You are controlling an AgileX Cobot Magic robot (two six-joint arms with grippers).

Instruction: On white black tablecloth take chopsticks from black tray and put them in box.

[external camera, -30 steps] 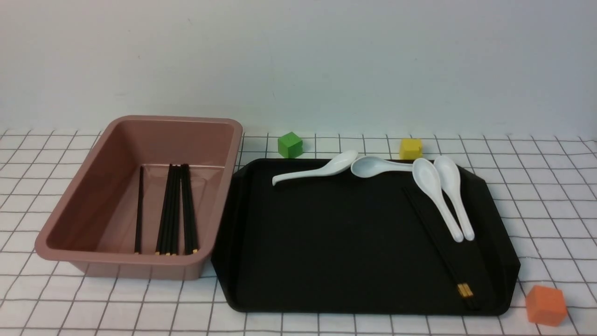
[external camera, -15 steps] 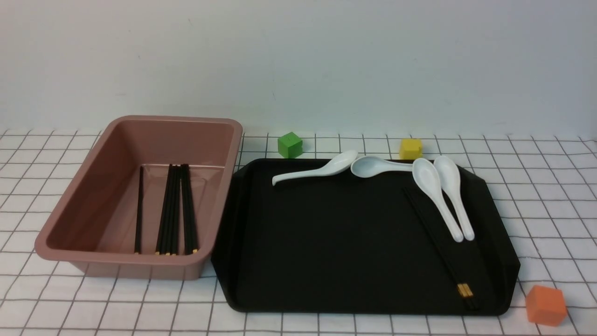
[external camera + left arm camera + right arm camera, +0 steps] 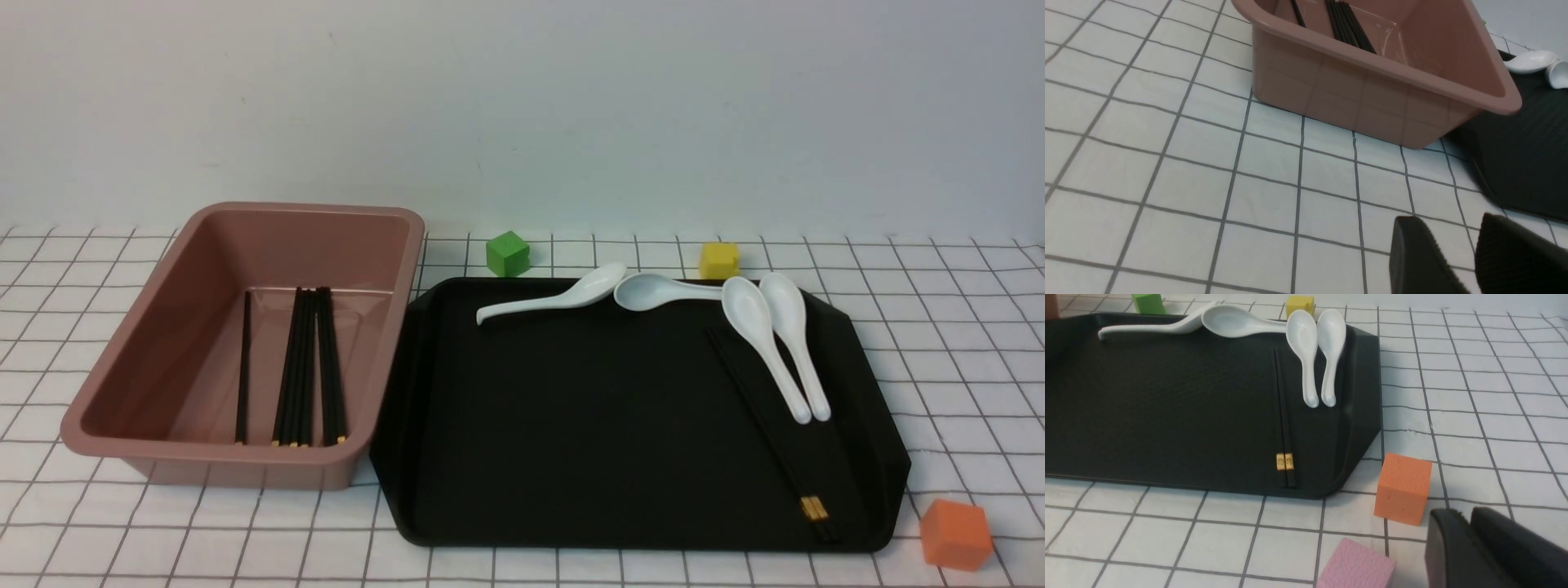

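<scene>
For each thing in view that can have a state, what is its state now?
Box: upright, chopsticks inside.
Tray: flat on the tablecloth, holding spoons and chopsticks.
Chopsticks in tray: two, lying side by side.
Spoons: four, resting at the tray's edges.
Left gripper: slightly open, nothing between its fingers.
Right gripper: holding nothing visible.

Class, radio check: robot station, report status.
Left gripper open, empty; right gripper empty. Two chopsticks in black tray; white spoons beside them.
</scene>
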